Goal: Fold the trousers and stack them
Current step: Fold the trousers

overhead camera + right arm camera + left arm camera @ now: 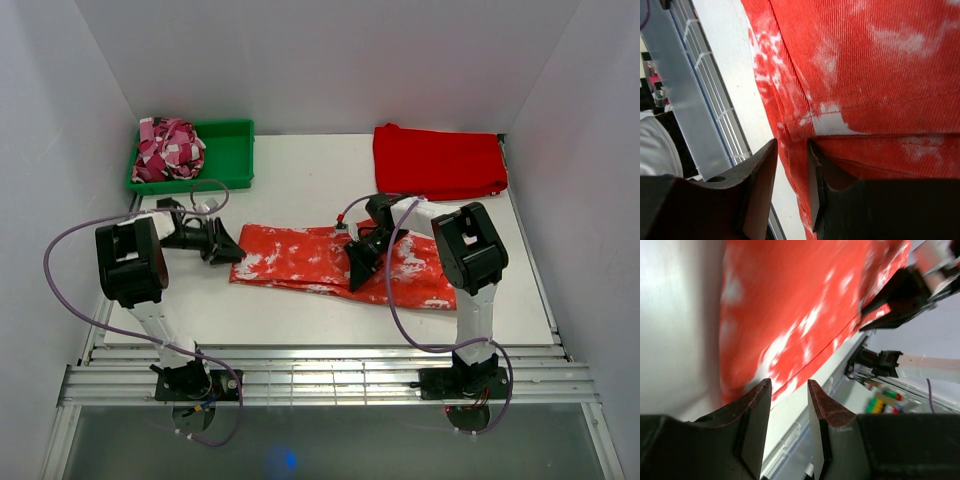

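Left hand (225, 245) and right hand (358, 268) are hovering released at the trousers (300, 258); each should be pinching both layers.

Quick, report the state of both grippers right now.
Left gripper: open, jaws empty, at the end of the trousers.
Right gripper: open, jaws slightly apart and empty, over the trousers.
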